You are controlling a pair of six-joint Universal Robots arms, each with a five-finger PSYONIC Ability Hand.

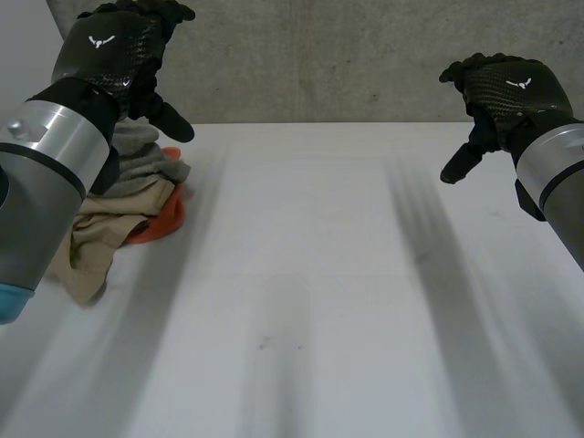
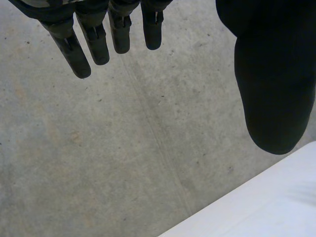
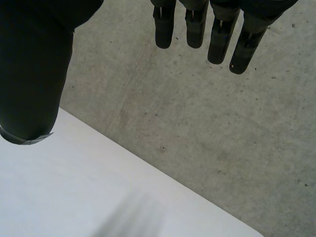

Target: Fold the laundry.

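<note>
So the laundry pile sits on the surface just below the left hand, back by its wrist, well apart from the right hand. Both hands hover empty, fingers loose and apart from the thumbs. Left's clearly the nearer one.

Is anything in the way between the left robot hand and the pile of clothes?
Nothing visible. The left robot hand is open and raised near the pile of clothes on the white table, with no other thing between them.
</note>
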